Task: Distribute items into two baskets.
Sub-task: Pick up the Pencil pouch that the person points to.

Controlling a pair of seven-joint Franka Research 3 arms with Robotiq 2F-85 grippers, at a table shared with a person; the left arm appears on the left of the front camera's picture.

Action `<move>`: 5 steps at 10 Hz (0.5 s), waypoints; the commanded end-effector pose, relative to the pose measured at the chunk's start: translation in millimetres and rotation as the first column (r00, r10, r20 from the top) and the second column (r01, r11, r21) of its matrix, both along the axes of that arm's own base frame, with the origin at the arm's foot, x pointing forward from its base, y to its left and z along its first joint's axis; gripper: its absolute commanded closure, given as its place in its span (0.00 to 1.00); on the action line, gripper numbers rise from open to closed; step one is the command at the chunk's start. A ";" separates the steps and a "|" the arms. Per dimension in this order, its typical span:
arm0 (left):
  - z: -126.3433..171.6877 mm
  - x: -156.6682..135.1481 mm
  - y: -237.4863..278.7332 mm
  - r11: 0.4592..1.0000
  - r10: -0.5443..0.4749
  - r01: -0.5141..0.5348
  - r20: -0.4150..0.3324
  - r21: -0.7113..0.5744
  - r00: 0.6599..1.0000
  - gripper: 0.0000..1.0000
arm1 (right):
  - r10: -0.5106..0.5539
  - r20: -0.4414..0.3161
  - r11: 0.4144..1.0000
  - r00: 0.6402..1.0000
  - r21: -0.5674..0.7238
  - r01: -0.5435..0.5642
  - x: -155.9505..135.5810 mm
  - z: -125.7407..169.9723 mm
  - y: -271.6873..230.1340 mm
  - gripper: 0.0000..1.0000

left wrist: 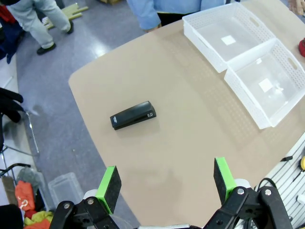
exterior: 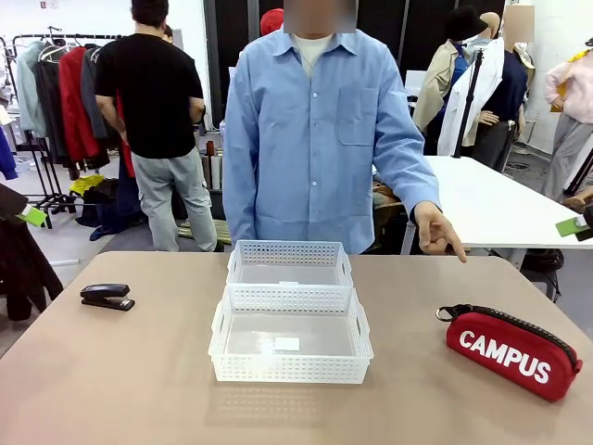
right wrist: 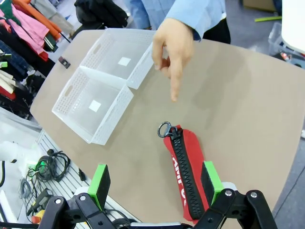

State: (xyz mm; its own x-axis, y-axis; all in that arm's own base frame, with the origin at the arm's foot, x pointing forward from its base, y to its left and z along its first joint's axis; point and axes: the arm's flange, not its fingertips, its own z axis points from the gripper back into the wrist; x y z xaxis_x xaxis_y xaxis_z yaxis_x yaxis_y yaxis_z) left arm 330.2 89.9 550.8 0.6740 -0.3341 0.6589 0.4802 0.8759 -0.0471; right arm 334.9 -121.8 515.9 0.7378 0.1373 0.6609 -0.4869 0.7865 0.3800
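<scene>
On the desk (exterior: 139, 389), stapler (exterior: 107, 297) left of the baskets (exterior: 290, 369), pouch (exterior: 514, 350) right of them. Both wide, holding nothing: left hand (left wrist: 166, 171), right hand (right wrist: 155, 171).

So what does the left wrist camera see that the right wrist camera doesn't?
Left wrist alone: the left gripper, open, and someone's legs beyond the table. Right wrist alone: the right gripper, open, and a clear view of a red pouch and a person's hand pointing down beside it. Shared: two white baskets side by side, that table, and the black stapler, close in the left, tiny in the right.
</scene>
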 end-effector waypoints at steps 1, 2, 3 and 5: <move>-0.8 0.1 1.1 1.000 0.002 -0.002 -0.003 0.003 1.000 0.00 | 0.009 0.019 1.000 1.000 0.023 -0.010 1.9 0.5 0.1 0.00; -0.8 0.1 1.1 1.000 0.002 -0.002 -0.003 0.003 1.000 0.00 | 0.009 0.019 1.000 1.000 0.023 -0.010 1.9 0.5 0.1 0.00; -0.8 0.1 1.1 1.000 0.002 -0.002 -0.003 0.003 1.000 0.00 | 0.009 0.019 1.000 1.000 0.023 -0.010 1.9 0.5 0.1 0.00; -0.8 0.1 1.1 1.000 0.002 -0.002 -0.003 0.003 1.000 0.00 | 0.009 0.019 1.000 1.000 0.023 -0.010 1.9 0.5 0.1 0.00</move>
State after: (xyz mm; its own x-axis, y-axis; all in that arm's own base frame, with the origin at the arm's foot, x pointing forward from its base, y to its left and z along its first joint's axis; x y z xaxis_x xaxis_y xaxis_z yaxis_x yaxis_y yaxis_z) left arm 330.2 89.9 550.8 0.6740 -0.3341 0.6589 0.4802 0.8759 -0.0471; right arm 334.8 -121.7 516.1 0.7379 0.1377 0.6607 -0.4866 0.7869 0.3795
